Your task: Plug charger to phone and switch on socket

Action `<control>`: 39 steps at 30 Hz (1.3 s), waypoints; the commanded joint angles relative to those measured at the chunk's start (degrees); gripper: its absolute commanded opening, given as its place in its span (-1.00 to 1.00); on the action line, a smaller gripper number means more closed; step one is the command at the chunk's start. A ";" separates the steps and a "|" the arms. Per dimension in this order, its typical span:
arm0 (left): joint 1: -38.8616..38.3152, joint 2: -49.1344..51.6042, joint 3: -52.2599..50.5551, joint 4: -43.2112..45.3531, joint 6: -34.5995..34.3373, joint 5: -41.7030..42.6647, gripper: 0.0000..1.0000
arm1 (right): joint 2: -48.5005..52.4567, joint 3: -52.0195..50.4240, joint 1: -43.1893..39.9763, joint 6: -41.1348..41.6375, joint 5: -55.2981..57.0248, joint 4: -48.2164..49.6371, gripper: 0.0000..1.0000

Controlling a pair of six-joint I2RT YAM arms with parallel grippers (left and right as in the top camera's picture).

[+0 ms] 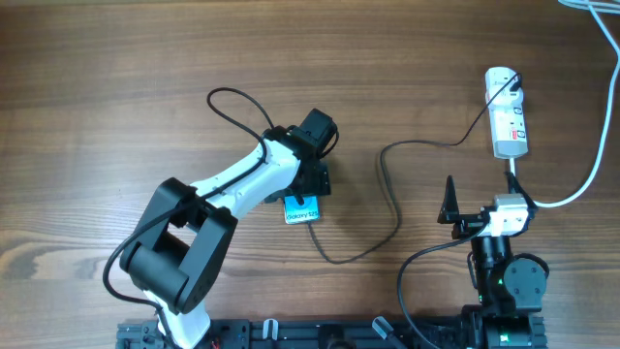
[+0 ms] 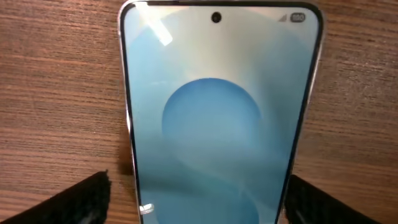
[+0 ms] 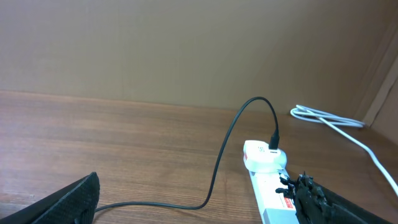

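Fingers (image 2: 74,202) of the left tool (image 2: 199,202) sit closest to the lens, spread to either side of the phone (image 2: 211,124). A strip of bare tabletop (image 2: 62,93) shows beside the 9 o'clock finger, and nothing is pinched. The right tool (image 3: 196,193) is also spread and empty, at 6 o'clock of the socket (image 1: 508,116), which lies toward 2 o'clock on the tabletop. The phone lies flat with its screen lit, near the middle of the overhead view under the left wrist. The charger (image 3: 258,99) runs from its white plug (image 3: 274,143) at the socket's 12 o'clock end in a loose loop to the phone's 6 o'clock end. Whether the connector is seated is hidden.

The step in hand looks like releasing the phone. To do that well, the left tool should rise straight up, brushing neither phone edge and not tugging the cable. The switch would then suit the right tool, pressing with one fingertip, clear of the plug.
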 commanded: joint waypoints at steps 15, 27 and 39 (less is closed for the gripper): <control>-0.28 3.80 -0.70 0.85 -0.59 2.32 0.86 | -0.46 -0.04 0.26 0.74 0.98 0.22 1.00; -0.26 4.26 -0.48 0.42 -0.55 2.67 0.58 | -0.46 -0.04 0.26 0.74 0.98 0.22 1.00; 1.55 -1.46 0.22 0.35 -0.48 2.67 0.57 | -0.46 -0.04 0.26 0.74 0.96 0.22 1.00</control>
